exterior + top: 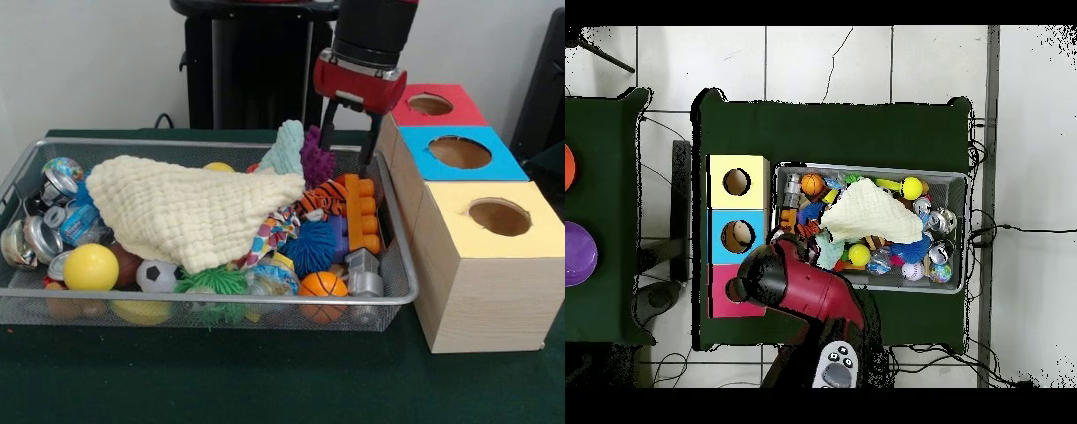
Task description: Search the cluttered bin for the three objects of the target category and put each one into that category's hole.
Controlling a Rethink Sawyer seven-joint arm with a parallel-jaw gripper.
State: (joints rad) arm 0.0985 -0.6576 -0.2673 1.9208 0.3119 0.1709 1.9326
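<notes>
A wire mesh bin (402,299) holds mixed clutter with a cream knitted cloth (190,208) draped over the middle. My gripper (347,143) hangs open over the bin's far right corner, just right of a purple spiky toy (315,159), and holds nothing. Below it lie a tiger-striped toy (322,196) and an orange stud block (363,212). Beside the bin stand three boxes with round holes: red (430,104), blue (459,152) and yellow (499,216). In the overhead view the arm (800,285) hides the gripper and part of the red box (720,300).
Also in the bin are crushed cans (35,234) at the left, a yellow ball (90,267), a small soccer ball (157,276), a basketball (323,284), a blue spiky ball (311,249), a green spiky toy (212,283) and a teal cloth (284,146).
</notes>
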